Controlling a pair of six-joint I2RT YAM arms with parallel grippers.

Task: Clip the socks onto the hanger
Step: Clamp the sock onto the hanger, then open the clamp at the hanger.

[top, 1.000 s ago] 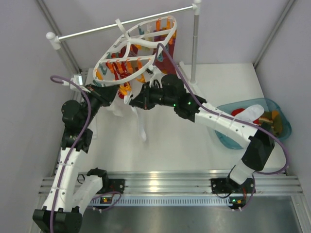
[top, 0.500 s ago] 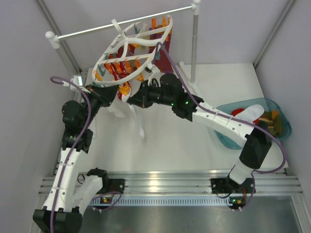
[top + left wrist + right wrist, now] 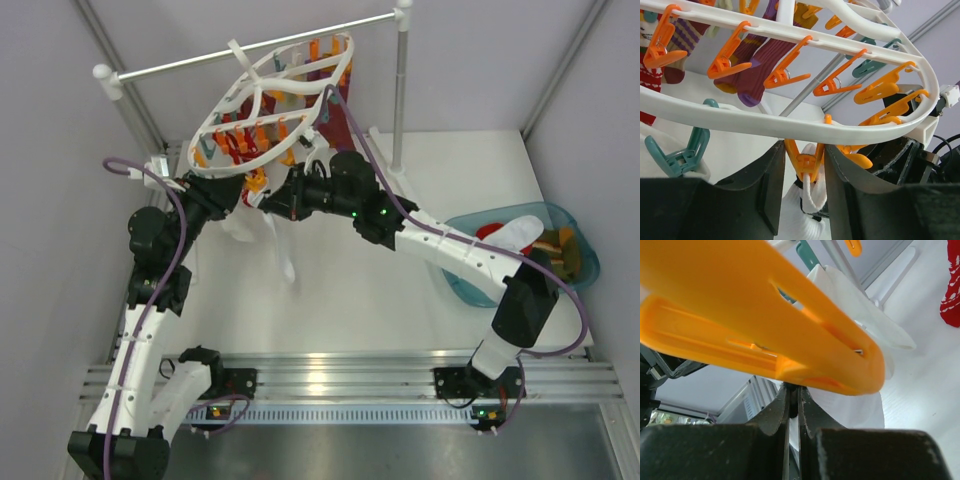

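Observation:
The white oval hanger hangs tilted from the rail, with orange, red and teal clips and several maroon and red socks clipped on. My left gripper is under its near rim. Its fingers press both handles of an orange clip. The cuff of a white sock sits in that clip's mouth. My right gripper is shut on the same white sock, which dangles below. In the right wrist view, its jaws pinch the white fabric just beneath the orange clip.
The white-and-metal rail stand carries the hanger at the back of the table. A translucent blue basin at the right edge holds more socks. Grey walls close in the left, right and back sides.
The hanger has swung slightly left and up. Both grippers and the dangling white sock have shifted a little with it. The left gripper is opening; the right grip has not changed.

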